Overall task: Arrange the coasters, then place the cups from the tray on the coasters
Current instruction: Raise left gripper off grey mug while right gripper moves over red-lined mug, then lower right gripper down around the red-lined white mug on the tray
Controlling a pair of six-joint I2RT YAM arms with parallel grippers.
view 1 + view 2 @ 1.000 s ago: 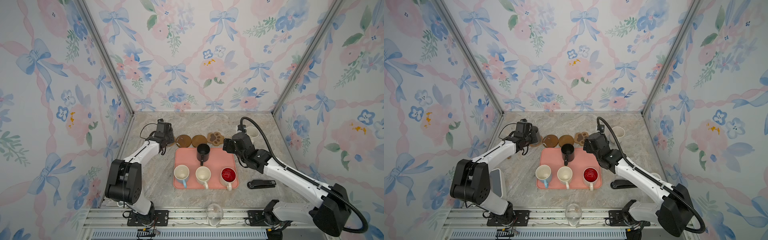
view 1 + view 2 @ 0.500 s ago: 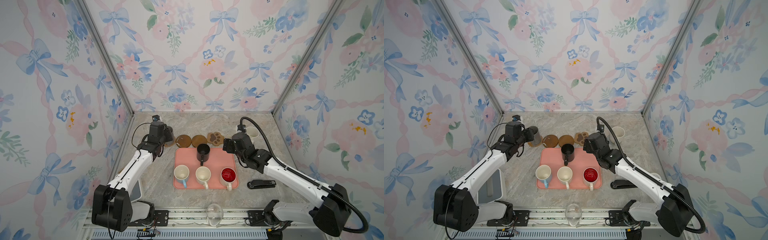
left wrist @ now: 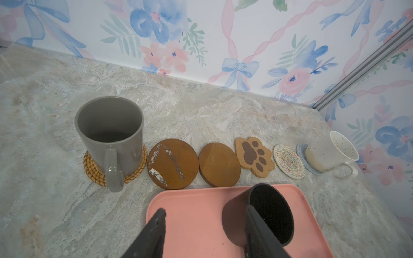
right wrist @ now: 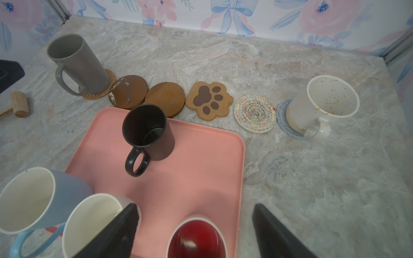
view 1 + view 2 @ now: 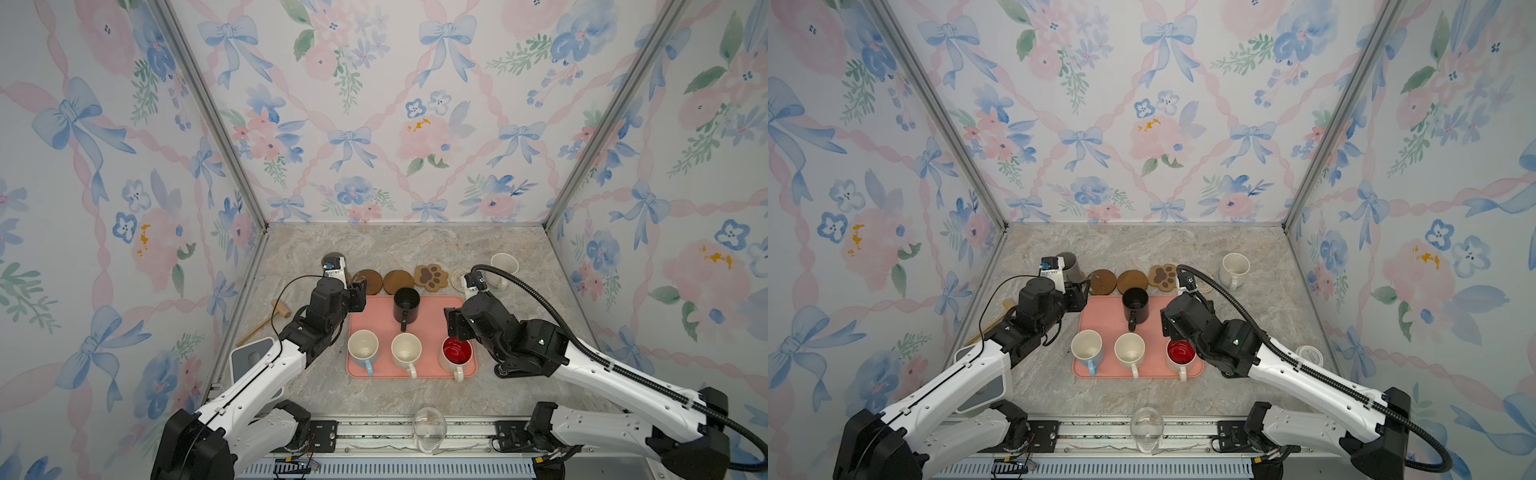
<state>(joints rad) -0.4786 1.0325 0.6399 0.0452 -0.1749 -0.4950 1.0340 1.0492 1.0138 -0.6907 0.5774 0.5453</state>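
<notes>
We note clear glass (image 5: pixel 430 424) upright at front edge, by metal rail (image 5: pixel 365 430). Small wooden mallet (image 4: pixel 20 103) lying on marble tabletop (image 5: pixel 415 249) near left wall. Floral-bow wallpaper (image 5: pixel 374 104) on walls.

Three walls closed in the work space: a back wall (image 5: pixel 374 124), a left wall (image 5: pixel 83 208) and a right wall (image 5: pixel 685 208). All were papered in white with pale blue bows, pink ribbons in a diamond lattice, pink and blue flowers and green sprigs. Slim aluminium posts, a left post (image 5: pixel 217 124) and a right post (image 5: pixel 614 112), ran down the two back corners to the tabletop (image 5: pixel 415 245). It had a beige-grey marble pattern with rusty veins. Along its near edge lay a metal rail (image 5: pixel 374 432), with a vented grille (image 5: pixel 395 469) below it. The light was even and the shadows soft.
</notes>
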